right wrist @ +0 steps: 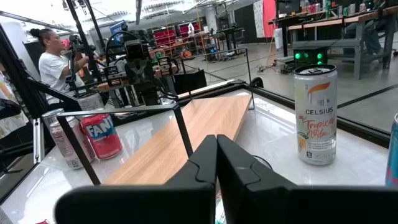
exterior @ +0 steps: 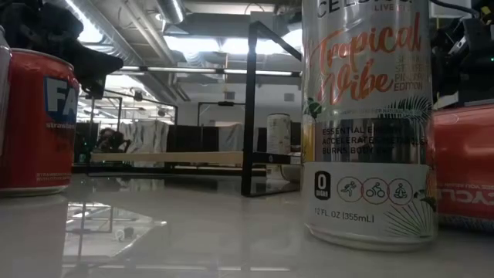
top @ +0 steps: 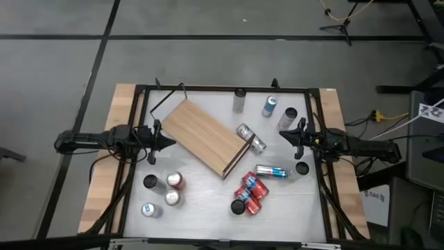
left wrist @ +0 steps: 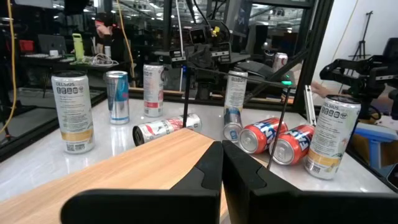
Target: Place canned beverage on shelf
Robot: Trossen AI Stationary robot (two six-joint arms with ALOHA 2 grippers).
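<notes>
Both pincers are clenched on nothing: the left pincer (top: 168,142) hovers at the shelf's left edge, and the right pincer (top: 284,135) hangs well apart from the shelf on its right side, each with its two dark fingers pressed flat together in its own wrist view.

Between them, the shelf (top: 205,136) sits on the white surface (top: 201,201) turned at a slant, a flat rectangular board of pale wood grain carried on a thin black wire frame whose loop shows past its upper left corner. Its top is bare of cans. From the low view the board (exterior: 166,157) reads as a thin light strip raised off the surface on black legs.

A silver can lying on its side (top: 251,137) rests just beside the shelf's right end. Past that, a blue-and-silver can (top: 271,171) also lies flat, near a cluster of red cans (top: 251,192) below the shelf's lower corner. Three upright cans stand beyond the shelf's upper right, among them a tall white one (right wrist: 314,115) marked with tropical print. Below the shelf's left end stands another group of four cans, one of them a red can (top: 175,180) with a silver top.

A person in a white shirt (right wrist: 55,65) stands in the room behind the shelf.
</notes>
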